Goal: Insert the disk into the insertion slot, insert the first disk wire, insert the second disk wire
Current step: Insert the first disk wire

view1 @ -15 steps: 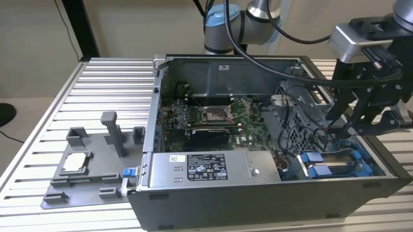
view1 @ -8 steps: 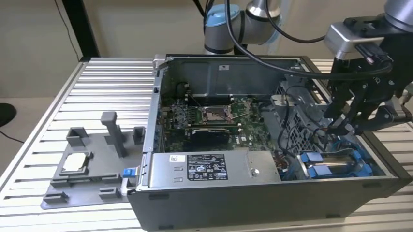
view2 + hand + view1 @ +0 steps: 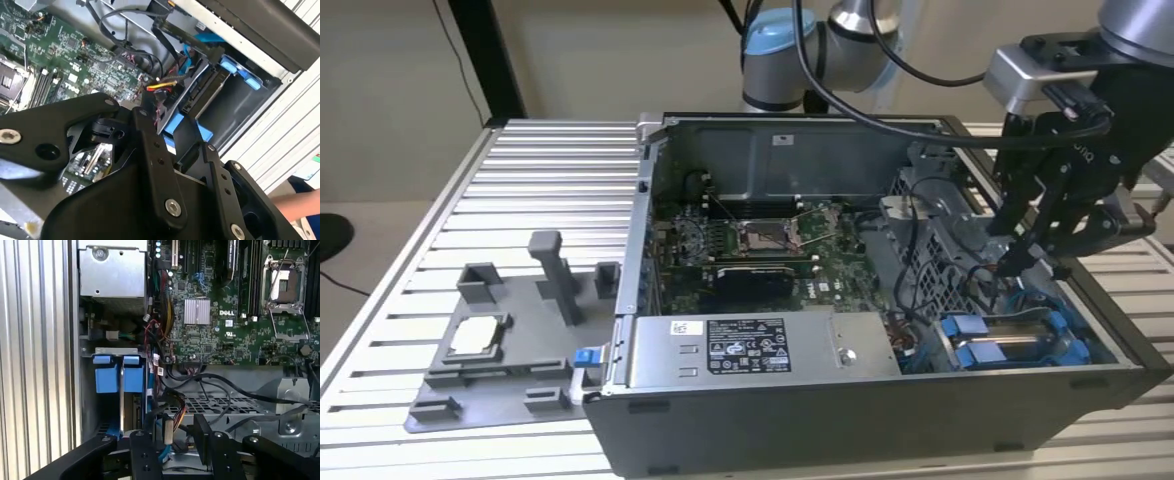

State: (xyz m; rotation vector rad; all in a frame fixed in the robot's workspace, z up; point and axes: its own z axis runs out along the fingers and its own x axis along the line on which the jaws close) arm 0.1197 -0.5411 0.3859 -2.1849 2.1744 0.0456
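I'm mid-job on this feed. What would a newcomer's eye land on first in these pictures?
First the open computer case on the slatted table, its green motherboard bared in the middle. Then the black gripper, hanging at the exterior view's right over the drive cage, with bright blue carrier tabs below it in the case's near corner.

A black label (image 3: 750,346) with fine white print and a small white sticker (image 3: 687,327) sit on the grey power-supply box (image 3: 854,350) in the exterior view, all too small to read. In the first wrist view, a short white logo (image 3: 229,312) is printed on the green motherboard (image 3: 225,342).
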